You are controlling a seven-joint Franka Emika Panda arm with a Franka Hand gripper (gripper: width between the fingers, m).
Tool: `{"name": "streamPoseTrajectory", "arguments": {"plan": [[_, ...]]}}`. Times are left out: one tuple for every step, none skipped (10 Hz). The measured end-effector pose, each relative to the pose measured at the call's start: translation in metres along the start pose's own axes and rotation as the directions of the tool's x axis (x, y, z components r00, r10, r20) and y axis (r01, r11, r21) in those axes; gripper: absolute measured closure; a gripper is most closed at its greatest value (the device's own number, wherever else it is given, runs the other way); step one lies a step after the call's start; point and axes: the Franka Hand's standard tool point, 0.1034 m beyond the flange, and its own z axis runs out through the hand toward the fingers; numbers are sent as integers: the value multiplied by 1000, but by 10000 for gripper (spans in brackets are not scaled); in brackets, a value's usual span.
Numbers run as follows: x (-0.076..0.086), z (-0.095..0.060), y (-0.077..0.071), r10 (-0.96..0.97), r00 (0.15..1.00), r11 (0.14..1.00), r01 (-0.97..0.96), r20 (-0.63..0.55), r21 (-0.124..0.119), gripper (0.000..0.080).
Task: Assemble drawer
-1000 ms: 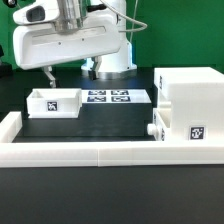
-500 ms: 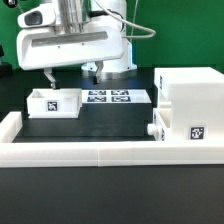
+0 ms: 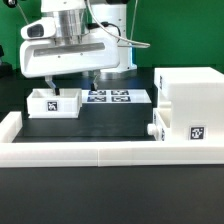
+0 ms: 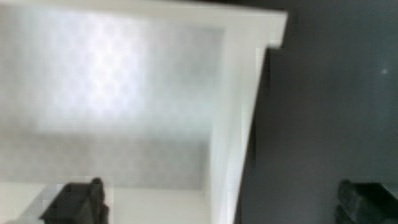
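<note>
- Clearance is seen between the jaws of the gripper [image 3: 70, 82]: they are held wide apart and nothing is clamped. In the wrist view both dark fingertips [image 4: 75, 203] are shown with white plastic between them.
- The loose tray [image 3: 55, 102] is found directly beneath the jaws, at the exterior view's left, on the black table [image 3: 100, 125].
- The tray's long axis appears to be laid across the exterior view. Its side wall [image 4: 240, 120] is seen running crosswise to the closing line of the jaws, about midway between the two fingertips. A straight descent and a pinch on that wall are judged to be favoured.
- The tall box [image 3: 190, 100] is set well apart at the exterior view's right, with a second tray [image 3: 157, 130] at its lower front. How deeply that tray is seated cannot be told.
- The marker board [image 3: 115, 97] is laid between tray and box.
- All kit parts are matte white plastic, thin-walled, square-edged and tagged in black and white. A rigid, rather slippery hold is expected.
</note>
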Motion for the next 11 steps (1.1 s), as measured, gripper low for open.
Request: {"name": "streamPoseTrajectory", "arguments": {"plan": [[0,0,0,0,1000,1000,0,0,0,151],[0,0,0,0,1000,1000,0,0,0,151],[0,0,0,0,1000,1000,0,0,0,151],[0,0,0,0,1000,1000,0,0,0,151],[0,0,0,0,1000,1000,0,0,0,151],[0,0,0,0,1000,1000,0,0,0,151],[0,0,0,0,1000,1000,0,0,0,151],[0,0,0,0,1000,1000,0,0,0,151],[0,0,0,0,1000,1000,0,0,0,151],[0,0,0,-1,1000,1000,1,1,0,151],[1,0,0,-5,1000,1000,5,-2,-1,151]]}}
